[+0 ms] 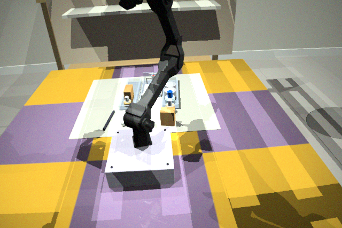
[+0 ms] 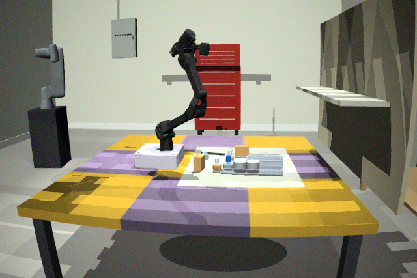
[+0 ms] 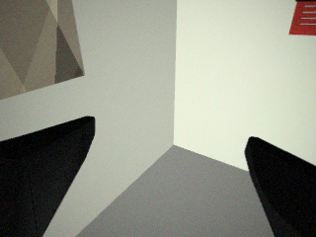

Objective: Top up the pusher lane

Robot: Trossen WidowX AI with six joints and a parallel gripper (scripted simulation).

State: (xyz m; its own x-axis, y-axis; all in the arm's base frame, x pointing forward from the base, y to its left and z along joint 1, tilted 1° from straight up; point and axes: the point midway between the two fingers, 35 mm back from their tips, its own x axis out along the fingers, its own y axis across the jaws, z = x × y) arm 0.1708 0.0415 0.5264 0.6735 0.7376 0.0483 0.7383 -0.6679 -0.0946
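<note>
A grey rack of lanes [image 1: 178,104] [image 2: 269,167] lies on a white mat [image 1: 91,109] [image 2: 255,180]. In its left lane a small amber jar with a pale cap [image 1: 126,100] [image 2: 230,152] stands in front of an orange pusher block [image 1: 128,91] [image 2: 241,150]. A similar amber jar [image 1: 169,105] [image 2: 216,166] stands loose at the front of the right lane. A blue-capped jar [image 1: 169,93] [image 2: 228,158] stands just behind it. My gripper [image 2: 204,48] [image 3: 171,134] is open and empty, raised high above the table and facing a room corner.
An orange box [image 1: 167,117] [image 2: 199,161] stands on the mat in front of the rack. Two grey cylinders [image 2: 245,164] fill the right lane. A dark stick [image 1: 108,120] lies on the mat's left. The arm's white base [image 1: 139,162] [image 2: 158,159] sits nearby.
</note>
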